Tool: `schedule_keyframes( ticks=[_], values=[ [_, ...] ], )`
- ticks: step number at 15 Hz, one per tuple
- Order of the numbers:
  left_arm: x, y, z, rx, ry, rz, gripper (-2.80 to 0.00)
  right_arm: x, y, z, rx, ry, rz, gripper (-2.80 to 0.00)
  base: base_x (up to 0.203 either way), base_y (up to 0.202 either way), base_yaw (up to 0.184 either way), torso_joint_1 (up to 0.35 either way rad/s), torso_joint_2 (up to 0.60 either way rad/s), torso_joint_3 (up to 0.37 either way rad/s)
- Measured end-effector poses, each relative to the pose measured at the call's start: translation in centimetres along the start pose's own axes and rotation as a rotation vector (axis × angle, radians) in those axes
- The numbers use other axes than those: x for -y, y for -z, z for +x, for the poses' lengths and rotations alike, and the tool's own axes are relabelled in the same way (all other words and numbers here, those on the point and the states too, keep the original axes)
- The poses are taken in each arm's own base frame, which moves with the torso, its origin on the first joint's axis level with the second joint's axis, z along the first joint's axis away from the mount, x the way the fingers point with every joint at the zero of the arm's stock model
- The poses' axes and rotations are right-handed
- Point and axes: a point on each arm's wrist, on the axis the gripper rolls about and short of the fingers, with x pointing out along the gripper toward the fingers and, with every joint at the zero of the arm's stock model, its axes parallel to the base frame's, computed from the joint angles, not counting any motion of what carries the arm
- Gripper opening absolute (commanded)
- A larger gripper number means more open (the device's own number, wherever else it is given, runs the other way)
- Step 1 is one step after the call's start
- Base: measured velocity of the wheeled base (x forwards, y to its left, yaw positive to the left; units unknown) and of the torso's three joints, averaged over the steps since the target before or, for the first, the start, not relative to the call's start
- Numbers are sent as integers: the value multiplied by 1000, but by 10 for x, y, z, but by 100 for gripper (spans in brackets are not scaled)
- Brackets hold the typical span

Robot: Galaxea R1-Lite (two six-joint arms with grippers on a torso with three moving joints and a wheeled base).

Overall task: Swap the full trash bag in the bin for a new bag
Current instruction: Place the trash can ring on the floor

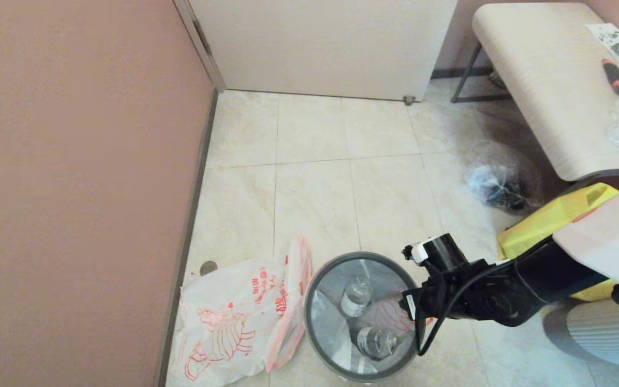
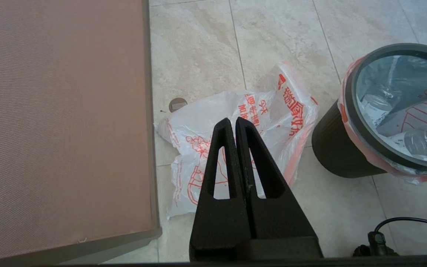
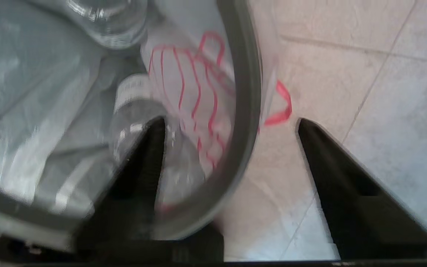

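The black bin (image 1: 336,373) stands on the tiled floor, a grey hoop (image 1: 309,317) round its mouth. Inside it the full trash bag (image 1: 336,328) lines the walls, white with red print, clear bottles lying in it. My right gripper (image 1: 414,317) reaches down at the bin's right rim. In the right wrist view it (image 3: 228,124) is open and straddles the hoop (image 3: 248,92), one finger inside over the bag (image 3: 184,85), the other outside. The new bag (image 1: 234,322) lies flat and limp on the floor left of the bin. My left gripper (image 2: 232,119) hangs shut and empty above the new bag (image 2: 206,122).
A pink wall (image 1: 73,188) closes the left side and a white door (image 1: 320,43) the back. A bench (image 1: 546,80) stands at the back right, a clear bag of dark items (image 1: 495,185) beside it. A yellow tote (image 1: 551,220) and a grey ribbed round object (image 1: 605,333) sit right of the bin.
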Motion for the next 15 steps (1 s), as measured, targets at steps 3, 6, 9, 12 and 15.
schedule_keyframes(
  ticks=[3, 6, 9, 12, 15],
  values=[
    [0, 0, 0, 0, 0, 0, -280, -2, -3, 8, 8, 31, 0, -280, 0, 0, 0, 0, 0, 0],
    [0, 0, 0, 0, 0, 0, -280, -4, -6, 8, 21, 53, -3, -280, 0, 0, 0, 0, 0, 0],
    [0, 0, 0, 0, 0, 0, -280, -4, -7, -1, 33, 62, -6, -280, 0, 0, 0, 0, 0, 0],
    [0, 0, 0, 0, 0, 0, -280, -6, -7, -18, 36, 53, -15, -280, 0, 0, 0, 0, 0, 0],
    [0, 0, 0, 0, 0, 0, -280, -7, -9, -41, 36, 43, -18, -280, 0, 0, 0, 0, 0, 0]
  ],
)
